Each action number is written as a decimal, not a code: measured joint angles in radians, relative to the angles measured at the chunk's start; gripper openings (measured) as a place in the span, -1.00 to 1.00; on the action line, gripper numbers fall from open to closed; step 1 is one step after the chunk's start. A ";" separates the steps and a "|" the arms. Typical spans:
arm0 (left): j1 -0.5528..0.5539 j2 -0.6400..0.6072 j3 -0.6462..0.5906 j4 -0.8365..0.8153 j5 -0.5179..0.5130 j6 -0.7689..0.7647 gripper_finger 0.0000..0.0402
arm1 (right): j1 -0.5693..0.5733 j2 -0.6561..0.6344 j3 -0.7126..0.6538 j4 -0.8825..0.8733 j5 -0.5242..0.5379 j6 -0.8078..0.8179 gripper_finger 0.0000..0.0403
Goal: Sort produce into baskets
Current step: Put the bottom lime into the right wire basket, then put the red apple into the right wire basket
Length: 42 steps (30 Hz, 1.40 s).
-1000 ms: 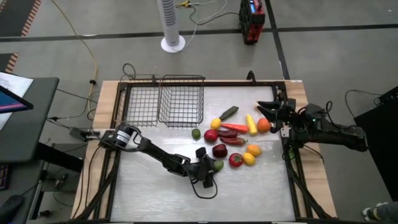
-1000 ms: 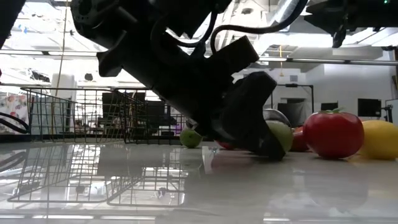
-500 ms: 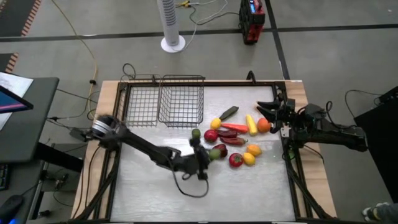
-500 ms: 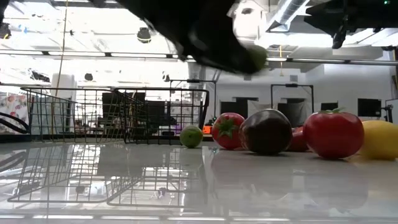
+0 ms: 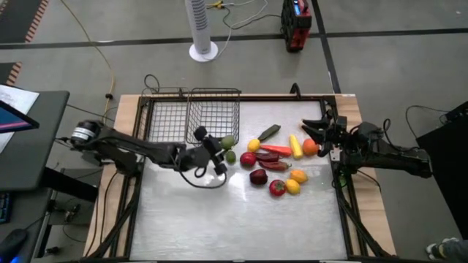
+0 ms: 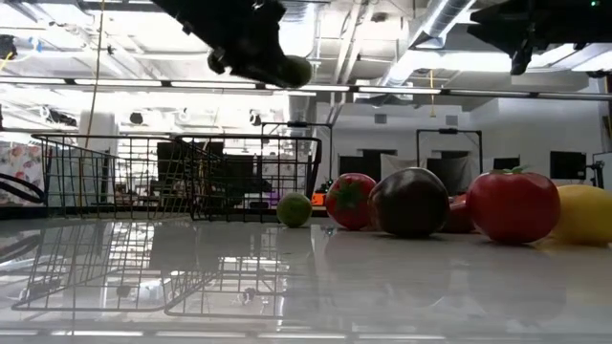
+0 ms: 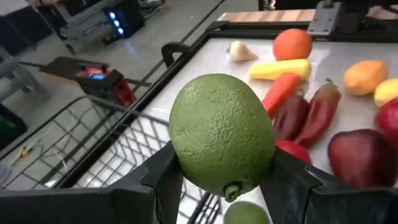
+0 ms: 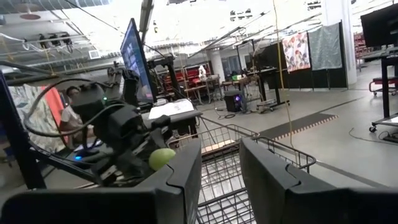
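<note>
My left gripper (image 5: 222,145) is shut on a round green fruit (image 5: 227,142) in the air, just near and right of the deeper wire basket (image 5: 213,117). The shallower basket (image 5: 164,123) adjoins the deeper one on its left. The low view shows the fruit (image 6: 295,69) high above the table. The other produce lies on the table at centre right: a second green fruit (image 5: 231,155), red (image 5: 248,158) and dark red (image 5: 258,177) round ones, and long red (image 5: 276,150) and yellow (image 5: 295,145) ones. My right gripper (image 5: 308,126) is open and empty at the far right. My left gripper pinches the green fruit by its two opposite sides (image 7: 184,155) between its two fingers (image 7: 163,182). The arm comes roughly level from the table's left. The fruit is lifted clear of the table, its small stem end (image 7: 231,190) showing toward the wrist camera.
An orange fruit (image 5: 310,147) lies close by my right gripper. A red tomato (image 5: 276,188) and yellow ones (image 5: 292,186) lie nearer the front. The near half of the white table (image 5: 219,226) is bare. The black table frame (image 5: 241,97) runs along the far edge.
My left gripper has risen from the table with the green fruit and gone toward the far left, from beside the dark red fruit to the deeper basket's near right corner. The fruit is now lifted clear. My right arm has kept still.
</note>
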 joint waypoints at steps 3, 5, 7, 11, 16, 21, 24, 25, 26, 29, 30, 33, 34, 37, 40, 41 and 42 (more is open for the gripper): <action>0.035 -0.021 -0.028 0.002 0.008 0.010 -0.18 | -0.002 0.000 0.000 0.005 0.000 0.000 -0.31; 0.066 -0.023 -0.035 0.003 0.014 0.016 -0.17 | -0.002 0.000 0.000 0.004 0.000 0.000 -0.31; 0.097 -0.022 -0.039 -0.007 0.043 0.020 -0.17 | -0.002 0.000 0.000 0.004 0.000 0.000 -0.31; 0.162 -0.019 -0.039 -0.012 0.106 0.020 -0.17 | -0.002 0.000 0.000 0.004 0.000 -0.002 -0.31; 0.223 -0.019 -0.039 -0.015 0.126 0.034 -0.17 | -0.002 0.000 0.000 0.004 0.000 -0.004 -0.31; 0.299 -0.019 -0.039 -0.029 0.173 0.031 -0.17 | -0.002 0.000 0.000 0.004 0.000 -0.007 -0.31; 0.349 -0.019 -0.038 -0.045 0.207 0.025 -0.17 | -0.002 0.000 0.000 0.004 0.000 -0.007 -0.31; 0.365 -0.019 -0.038 -0.051 0.223 0.019 -0.17 | -0.002 0.000 0.000 0.004 0.000 -0.005 -0.31; 0.379 -0.019 -0.038 -0.058 0.240 0.014 -0.16 | -0.002 0.000 0.000 0.004 0.000 -0.004 -0.31; 0.416 -0.019 -0.038 -0.089 0.263 -0.006 -0.10 | -0.002 0.000 0.000 0.004 0.001 -0.003 -0.31; 0.427 -0.019 -0.038 -0.099 0.263 -0.008 -0.07 | -0.002 0.000 0.000 0.004 0.001 -0.003 -0.31; 0.452 -0.019 -0.038 -0.112 0.275 -0.013 0.06 | -0.002 0.000 0.000 0.004 0.001 -0.004 -0.31; 0.459 -0.019 -0.038 -0.113 0.288 -0.019 0.11 | -0.002 0.000 0.000 0.004 0.001 -0.003 -0.31; 0.474 -0.019 -0.038 -0.113 0.326 -0.031 0.26 | -0.002 0.000 0.000 0.004 0.001 -0.004 -0.31; 0.476 -0.019 -0.037 -0.120 0.339 -0.032 0.40 | -0.002 0.000 0.000 0.004 0.001 -0.003 -0.31; 0.476 -0.019 -0.037 -0.125 0.339 -0.028 0.43 | -0.002 0.000 0.000 0.004 0.001 -0.003 -0.31; 0.476 -0.019 -0.037 -0.129 0.339 -0.021 0.46 | -0.002 0.000 0.000 0.004 0.001 -0.003 -0.31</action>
